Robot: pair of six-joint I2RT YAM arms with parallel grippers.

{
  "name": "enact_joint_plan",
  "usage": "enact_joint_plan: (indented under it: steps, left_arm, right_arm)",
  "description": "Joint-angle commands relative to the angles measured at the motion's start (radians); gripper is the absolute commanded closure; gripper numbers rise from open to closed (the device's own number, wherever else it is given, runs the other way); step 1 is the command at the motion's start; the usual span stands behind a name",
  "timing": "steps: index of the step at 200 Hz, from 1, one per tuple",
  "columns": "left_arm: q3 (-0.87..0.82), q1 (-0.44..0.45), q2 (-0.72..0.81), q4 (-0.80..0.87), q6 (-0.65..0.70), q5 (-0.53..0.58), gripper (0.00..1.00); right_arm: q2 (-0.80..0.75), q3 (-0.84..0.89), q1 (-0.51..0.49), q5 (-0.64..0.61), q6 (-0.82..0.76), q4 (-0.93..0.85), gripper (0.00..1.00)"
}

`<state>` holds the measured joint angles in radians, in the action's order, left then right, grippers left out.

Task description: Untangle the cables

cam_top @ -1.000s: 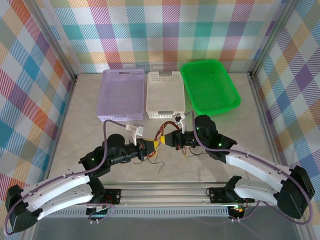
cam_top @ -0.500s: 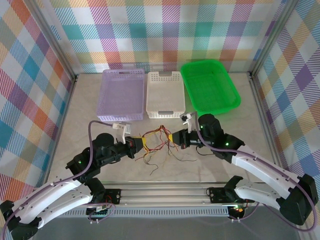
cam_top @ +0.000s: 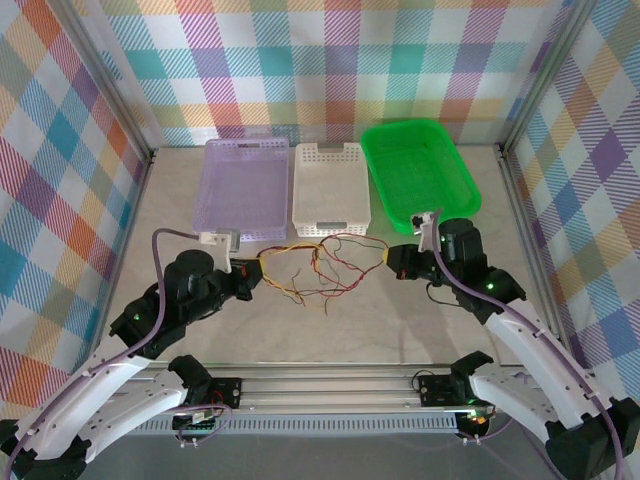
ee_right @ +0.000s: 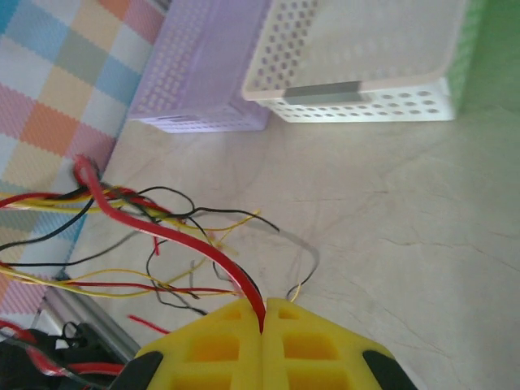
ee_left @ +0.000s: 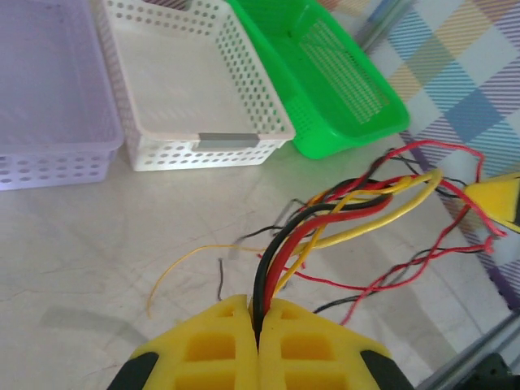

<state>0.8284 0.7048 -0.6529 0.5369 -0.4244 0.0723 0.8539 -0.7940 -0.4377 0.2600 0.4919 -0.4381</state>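
We see the left claw (cam_top: 254, 270) pinched shut on one end of the cables (cam_top: 320, 268); black, red and yellow strands run out from between its yellow fingertips (ee_left: 215, 345). The right claw (cam_top: 391, 256) is likewise clamped tight, on a red strand at the other end. Between the two claws the bundle spans in loose loops over the worktop (cam_top: 400, 320), just in front of the white basket (cam_top: 331, 188), which stands between the lilac basket (cam_top: 245, 190) and the green tray (cam_top: 420, 172). A few thin loose ends trail down.
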Motion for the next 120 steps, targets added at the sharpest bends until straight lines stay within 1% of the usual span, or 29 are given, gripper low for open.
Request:
enact_joint_plan:
  steps: [1, 33, 45, 81, 105, 120]
  left_arm:
    - [0.072, -0.030, -0.014, 0.111, 0.043, 0.097, 1.00]
    - [0.128, -0.064, -0.043, 0.204, 0.076, 0.129, 1.00]
    - [0.144, -0.076, -0.046, 0.236, 0.084, 0.150, 1.00]
    - [0.161, -0.119, -0.055, 0.304, 0.099, 0.184, 1.00]
    - [0.156, -0.138, -0.056, 0.325, 0.098, 0.185, 1.00]
    - [0.155, -0.150, -0.056, 0.340, 0.099, 0.205, 1.00]
  right_arm:
    - [-0.029, -0.048, 0.056, -0.085, 0.000, -0.114, 1.00]
    - [-0.059, -0.069, 0.148, -0.079, -0.001, -0.187, 1.00]
    - [-0.068, -0.087, 0.179, -0.108, 0.001, -0.229, 1.00]
    - [-0.106, -0.132, 0.275, -0.132, 0.005, -0.317, 1.00]
    - [-0.129, -0.154, 0.307, -0.132, 0.011, -0.346, 1.00]
    - [-0.141, -0.181, 0.310, -0.176, 0.006, -0.385, 1.00]
